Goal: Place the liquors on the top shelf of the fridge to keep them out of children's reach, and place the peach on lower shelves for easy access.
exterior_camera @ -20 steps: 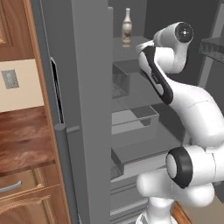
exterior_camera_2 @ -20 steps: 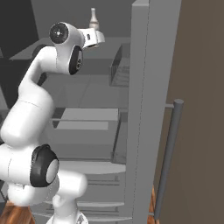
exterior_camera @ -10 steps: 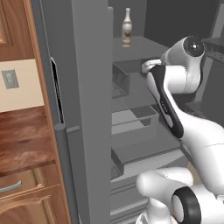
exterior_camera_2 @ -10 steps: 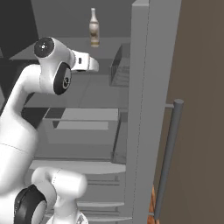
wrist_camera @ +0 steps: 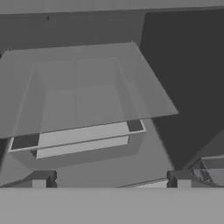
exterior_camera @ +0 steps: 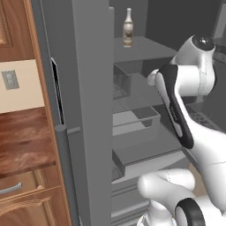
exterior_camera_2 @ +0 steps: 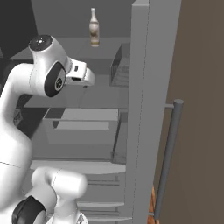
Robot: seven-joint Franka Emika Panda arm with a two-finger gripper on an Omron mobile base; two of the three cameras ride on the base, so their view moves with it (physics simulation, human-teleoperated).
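1. The fridge stands open, its door handle at the right in the right base view.
2. One liquor bottle, the slim cream-white one, stands upright on the top shelf (also seen at from the other side).
3. The gripper is wide open and holds nothing; its two fingertips stand far apart.
4. The hand looks down on a flat grey shelf with a clear drawer under it, in the lower shelves.
5. The hand is held in front of the shelves, below the bottle.
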